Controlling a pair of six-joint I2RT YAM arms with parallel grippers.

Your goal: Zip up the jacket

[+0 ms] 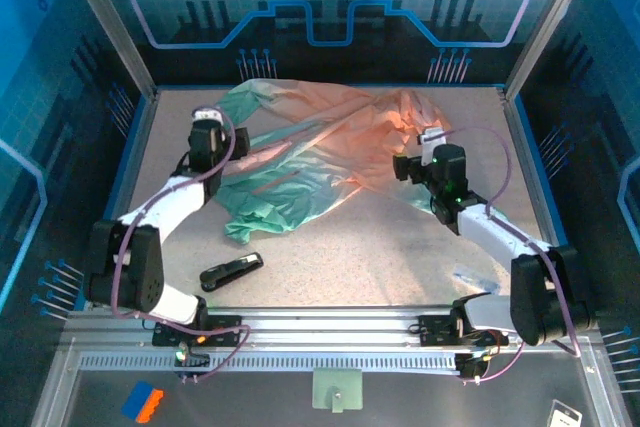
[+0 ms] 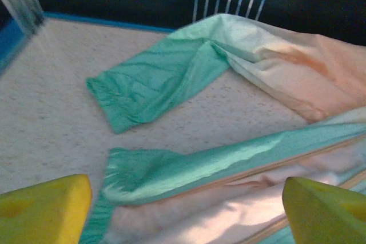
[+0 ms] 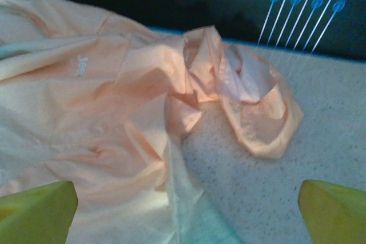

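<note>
Speckled beige table (image 1: 400,247) inside a blue-lit enclosure carries everything; at the left, the left tool (image 1: 206,117) hangs above a mint-green edge of fabric, its yellow fingers (image 2: 46,207) spread wide with nothing between them; nearer the arm bases lies a small black stapler-like object (image 1: 231,271); across the middle and far side of the table sprawls the thin, crinkly jacket (image 1: 320,137), peach-orange fading to mint-green, crumpled; at the right, the right tool (image 1: 425,142) stands wide above the peach folds, holding nothing.
</note>
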